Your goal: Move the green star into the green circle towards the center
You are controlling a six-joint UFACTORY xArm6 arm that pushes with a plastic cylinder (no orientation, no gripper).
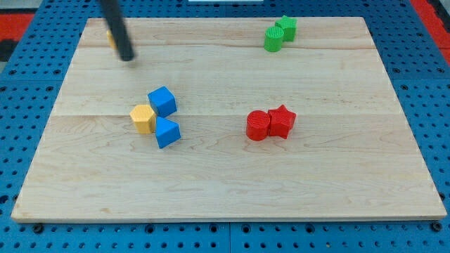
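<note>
A lab bench (blue perforated base) under a wooden board

Wooden board carries green, red, blue, yellow blocks.

Blocks: two green, two red, two blue, two yellow; eight total, one rod.

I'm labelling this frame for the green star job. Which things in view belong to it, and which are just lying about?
Job:
green star
green circle, touching it
my tip, far toward the view's left

Lying about:
red circle
red star
blue cube
blue triangle
yellow hexagon
yellow block behind rod
</note>
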